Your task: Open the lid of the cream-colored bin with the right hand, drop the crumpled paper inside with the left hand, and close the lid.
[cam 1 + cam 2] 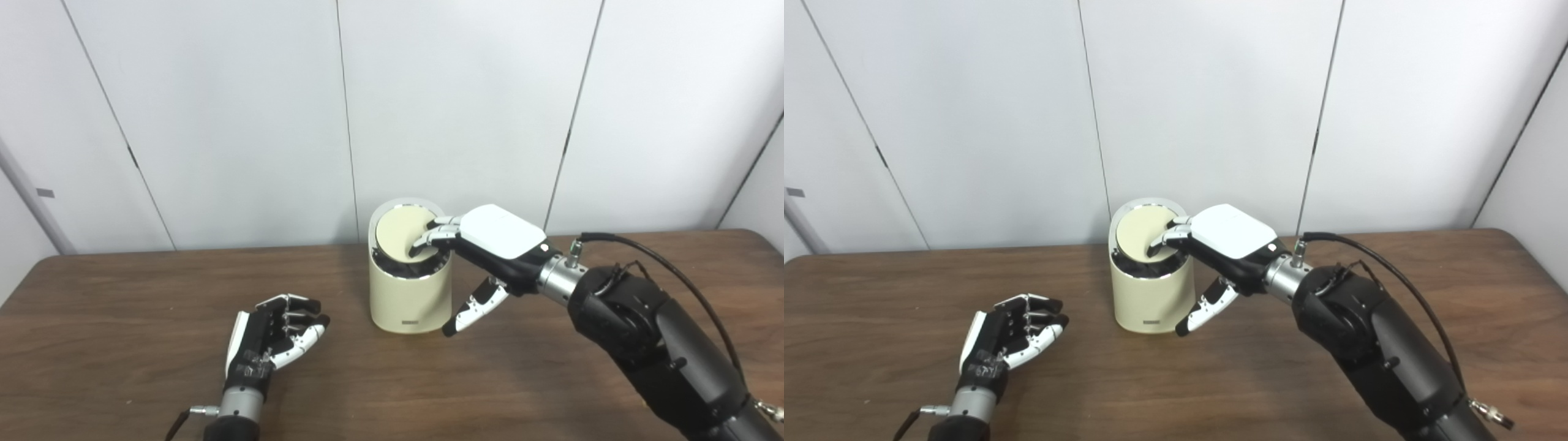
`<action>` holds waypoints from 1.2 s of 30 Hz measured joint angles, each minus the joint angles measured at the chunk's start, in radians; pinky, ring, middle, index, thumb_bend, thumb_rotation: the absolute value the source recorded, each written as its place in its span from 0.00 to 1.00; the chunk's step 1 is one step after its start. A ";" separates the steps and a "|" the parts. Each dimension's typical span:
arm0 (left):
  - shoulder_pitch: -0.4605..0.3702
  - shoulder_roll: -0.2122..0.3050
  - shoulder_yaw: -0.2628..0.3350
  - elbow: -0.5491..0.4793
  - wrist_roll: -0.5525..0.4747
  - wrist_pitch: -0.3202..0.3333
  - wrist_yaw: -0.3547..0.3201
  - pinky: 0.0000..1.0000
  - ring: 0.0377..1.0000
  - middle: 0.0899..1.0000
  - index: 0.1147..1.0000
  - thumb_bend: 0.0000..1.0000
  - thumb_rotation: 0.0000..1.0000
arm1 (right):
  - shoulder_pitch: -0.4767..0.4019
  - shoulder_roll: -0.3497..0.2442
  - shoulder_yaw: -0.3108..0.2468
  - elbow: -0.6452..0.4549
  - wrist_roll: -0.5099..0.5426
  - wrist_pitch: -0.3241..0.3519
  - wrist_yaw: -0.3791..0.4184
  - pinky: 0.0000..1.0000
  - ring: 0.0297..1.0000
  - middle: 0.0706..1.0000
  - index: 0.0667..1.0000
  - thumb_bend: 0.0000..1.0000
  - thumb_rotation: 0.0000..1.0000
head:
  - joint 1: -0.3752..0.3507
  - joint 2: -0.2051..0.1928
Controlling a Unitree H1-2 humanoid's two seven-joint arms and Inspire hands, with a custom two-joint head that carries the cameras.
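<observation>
The cream-colored bin [405,300] stands on the table near the back, at the middle. Its round cream lid [395,234] is tilted up toward the back inside the chrome rim, with a dark gap along the front. My right hand [499,237] reaches in from the right with its fingertips [424,246] resting on the lid. Its thumb hangs down beside the bin's right wall, holding nothing. My left hand [275,337] lies on the table left of the bin, fingers loosely curled and apart, with nothing in it. No crumpled paper shows in either view.
The brown wooden table [122,306] runs across the whole picture, with white wall panels [245,122] close behind the bin. A black cable [674,269] loops above my right forearm.
</observation>
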 measured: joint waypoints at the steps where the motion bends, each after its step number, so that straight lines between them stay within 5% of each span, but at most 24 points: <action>1: 0.000 0.000 0.000 0.000 0.000 0.000 0.000 0.46 0.56 0.63 0.43 0.50 0.05 | -0.001 -0.003 0.004 0.000 -0.009 -0.007 -0.002 0.86 0.86 0.77 0.75 0.78 0.44 | 0.000 0.000; 9: 0.000 -0.003 0.001 0.000 0.000 0.000 -0.002 0.46 0.56 0.63 0.43 0.50 0.05 | -0.040 -0.054 0.077 0.003 -0.165 -0.118 -0.050 0.87 0.89 0.77 0.74 0.81 0.42 | 0.002 0.006; 25: 0.000 -0.005 0.001 0.000 -0.001 0.000 -0.005 0.45 0.56 0.63 0.43 0.50 0.05 | -0.039 -0.058 0.078 0.001 -0.200 -0.141 -0.077 0.90 0.90 0.76 0.74 0.78 0.44 | 0.005 0.012; 27: 0.000 -0.006 0.000 0.000 -0.002 0.000 -0.007 0.45 0.56 0.63 0.43 0.50 0.05 | -0.019 -0.037 0.026 -0.001 -0.112 -0.098 -0.045 0.91 0.90 0.77 0.74 0.76 0.44 | 0.005 0.012; 28: 0.000 -0.006 0.000 0.000 -0.002 0.000 -0.008 0.46 0.56 0.63 0.43 0.50 0.05 | -0.002 -0.019 -0.004 -0.002 -0.060 -0.058 -0.031 0.84 0.88 0.78 0.76 0.73 0.43 | 0.008 0.011; 31: 0.000 -0.006 0.001 0.000 -0.002 0.000 -0.007 0.45 0.56 0.63 0.43 0.50 0.05 | 0.055 0.087 -0.131 -0.022 0.136 0.145 0.035 0.74 0.85 0.81 0.79 0.70 0.44 | 0.009 0.009; 36: -0.002 -0.006 0.003 0.000 -0.002 0.000 -0.008 0.46 0.56 0.62 0.43 0.50 0.05 | 0.068 0.172 -0.306 -0.051 0.355 0.341 0.037 0.79 0.86 0.83 0.84 0.66 0.45 | 0.002 0.009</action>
